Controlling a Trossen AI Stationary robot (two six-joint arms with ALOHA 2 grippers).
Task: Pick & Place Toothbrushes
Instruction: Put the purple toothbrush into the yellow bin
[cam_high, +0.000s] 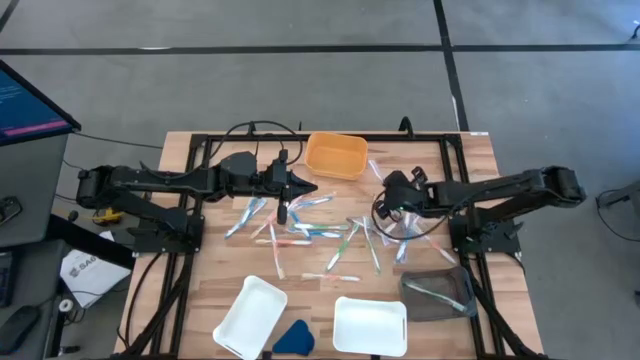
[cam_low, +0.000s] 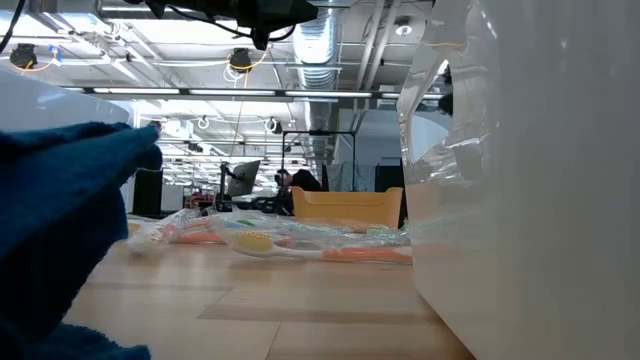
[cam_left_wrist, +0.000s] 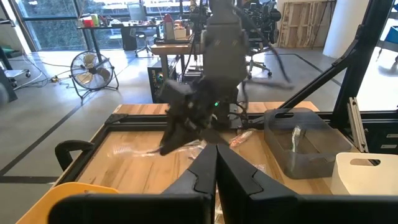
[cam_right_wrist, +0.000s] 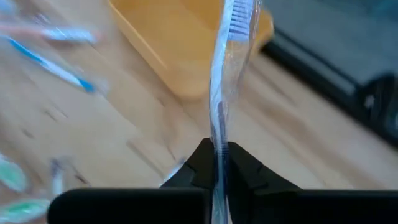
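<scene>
Many wrapped toothbrushes (cam_high: 320, 232) in blue, green, orange and clear lie scattered on the middle of the table, and show in the low view as a heap (cam_low: 300, 242). My right gripper (cam_high: 385, 197) hovers at the heap's right edge, just right of the orange tray (cam_high: 336, 155), and is shut on one clear-wrapped toothbrush (cam_right_wrist: 225, 74). My left gripper (cam_high: 303, 187) is shut and empty, and sits just left of the orange tray and over the heap's far side (cam_left_wrist: 216, 167). One toothbrush (cam_high: 437, 291) lies inside the grey tray. My right gripper pinches the wrapped toothbrush by its handle (cam_right_wrist: 219, 146) between the two fingers. The rest of the brush stands straight out past the fingertips, its blue-and-white bristle head (cam_right_wrist: 238, 18) pointing toward the orange tray (cam_right_wrist: 180, 43). The brush looks lifted off the wood.
A grey tray (cam_high: 440, 293) sits at the near right. Two white trays (cam_high: 250, 315) (cam_high: 370, 325) sit at the near edge, with a dark-blue wedge (cam_high: 293, 338) between them. Black frame rails run along the table's far edge and sides. A monitor stands off the table's left.
</scene>
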